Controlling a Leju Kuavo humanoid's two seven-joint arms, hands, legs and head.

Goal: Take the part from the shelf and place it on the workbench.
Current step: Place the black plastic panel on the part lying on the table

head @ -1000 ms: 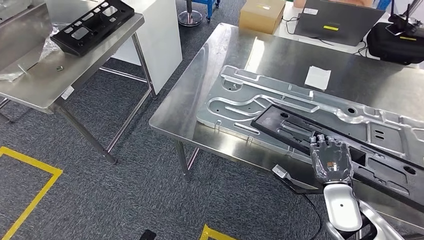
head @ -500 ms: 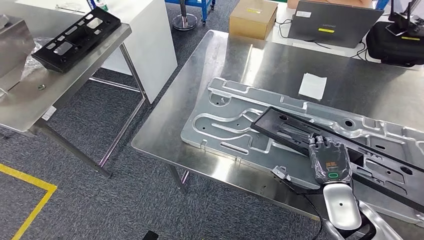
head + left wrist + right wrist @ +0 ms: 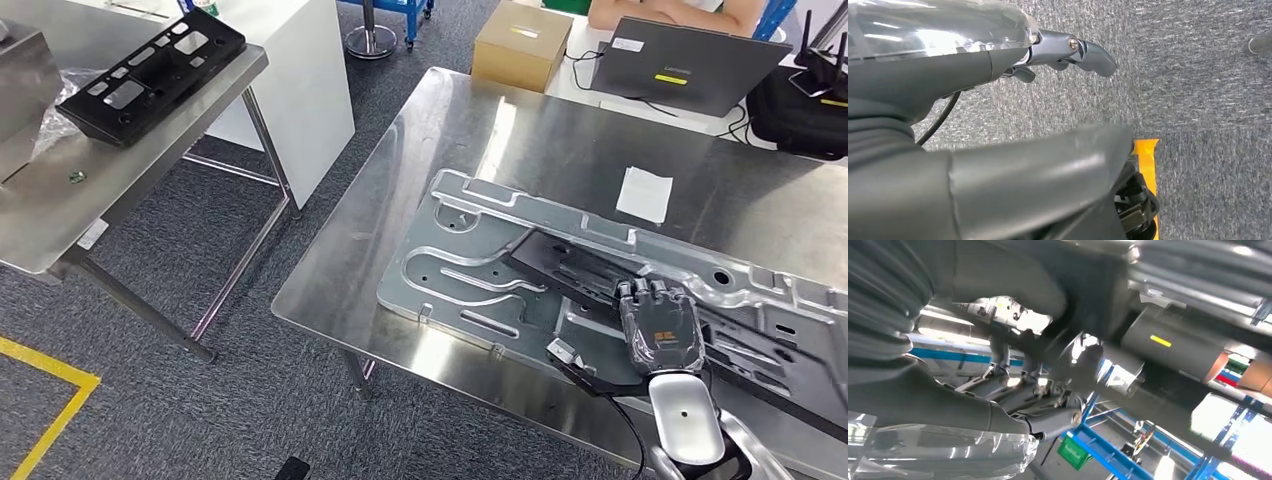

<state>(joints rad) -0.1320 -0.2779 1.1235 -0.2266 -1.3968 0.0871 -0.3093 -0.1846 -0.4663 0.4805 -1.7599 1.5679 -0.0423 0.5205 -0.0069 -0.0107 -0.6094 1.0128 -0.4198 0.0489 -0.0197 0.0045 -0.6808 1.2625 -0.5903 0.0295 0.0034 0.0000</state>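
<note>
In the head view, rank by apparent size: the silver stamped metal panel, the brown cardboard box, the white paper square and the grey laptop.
1. Silver stamped metal panel, by far the largest.
2. Grey laptop.
3. Brown cardboard box.
4. White paper square, the smallest.
The laptop and box sit farther from the camera, so they look smaller than they are.

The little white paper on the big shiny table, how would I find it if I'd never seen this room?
Start at the big steel workbench in the middle. A large silver stamped panel lies on it; look just past that panel's far edge, toward the grey laptop. The white paper lies flat there on bare metal, the only small white square on the table.
</note>
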